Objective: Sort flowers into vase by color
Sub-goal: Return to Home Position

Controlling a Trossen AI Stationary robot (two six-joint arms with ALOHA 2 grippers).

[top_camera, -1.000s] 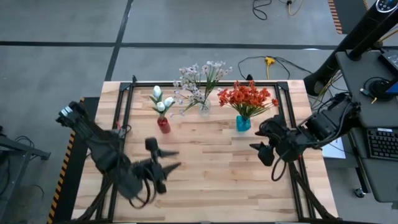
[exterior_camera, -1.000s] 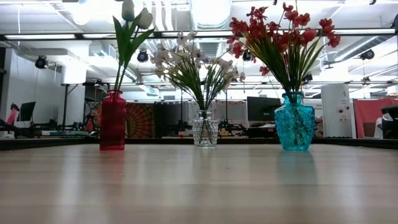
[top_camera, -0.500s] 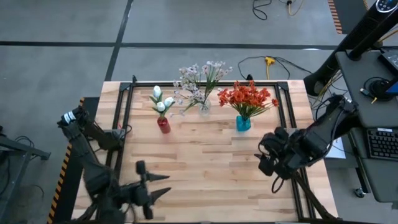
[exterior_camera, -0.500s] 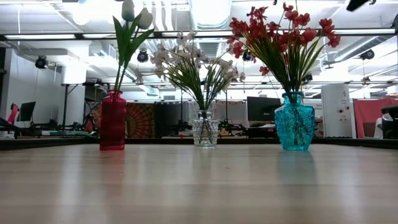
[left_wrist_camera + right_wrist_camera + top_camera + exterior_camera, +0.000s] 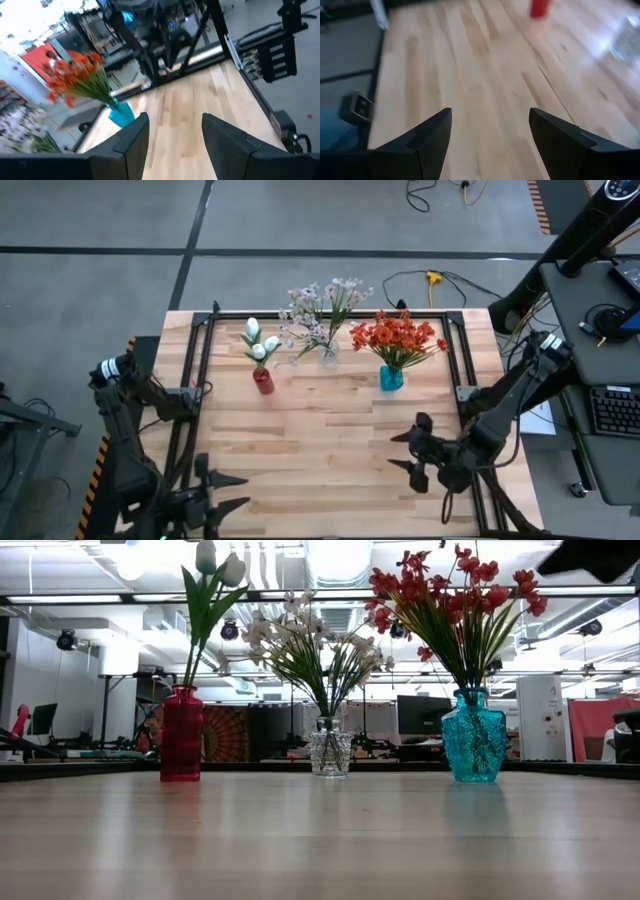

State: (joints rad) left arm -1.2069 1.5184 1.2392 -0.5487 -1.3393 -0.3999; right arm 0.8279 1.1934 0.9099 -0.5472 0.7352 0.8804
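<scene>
The flowers stand in a row at the table's (image 5: 330, 430) far side: white tulips (image 5: 260, 340) in the red vase (image 5: 263, 381), pale sprays (image 5: 320, 305) in the clear vase (image 5: 328, 352), orange blooms (image 5: 398, 335) in the blue vase (image 5: 391, 378). The left gripper (image 5: 226, 492) hangs near the front left corner and the right gripper (image 5: 402, 450) over the front right. Both have their jaws apart, well away from every flower.

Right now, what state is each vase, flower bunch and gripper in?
red vase: upright, holding white tulips
clear vase: upright, holding pale sprays
blue vase: upright, holding orange flowers
left gripper: open, empty, over the table's front left part
right gripper: open, empty, over the table's right side
</scene>
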